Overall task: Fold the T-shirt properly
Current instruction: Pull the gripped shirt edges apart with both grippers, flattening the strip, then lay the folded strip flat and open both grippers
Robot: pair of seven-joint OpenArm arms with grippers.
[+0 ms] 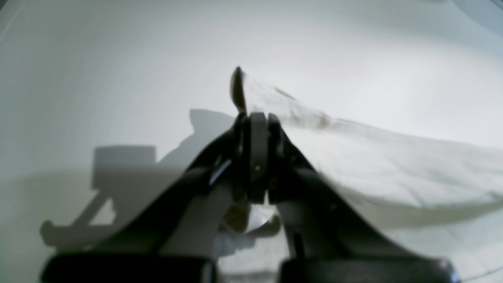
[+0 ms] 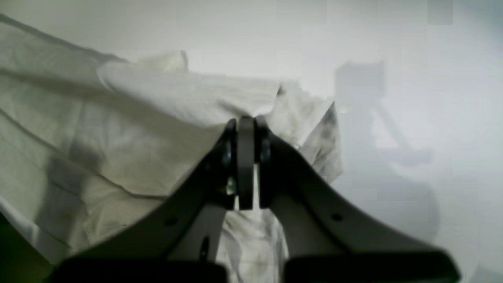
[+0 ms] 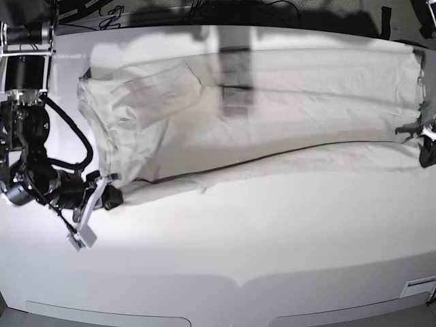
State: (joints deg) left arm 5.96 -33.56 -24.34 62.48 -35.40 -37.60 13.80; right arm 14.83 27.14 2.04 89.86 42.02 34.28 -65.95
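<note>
White tabletop, dark cables behind

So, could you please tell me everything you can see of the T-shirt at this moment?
The T-shirt is pale beige, thin and wrinkled, spread wide across the white table. A long fold line runs along its near side and a sleeve lies at the base view's left. The right gripper is shut on a bunched corner there; the left gripper is shut on the opposite edge, lifting it well off the table. The wrist views show fabric pinched between closed jaws.
</note>
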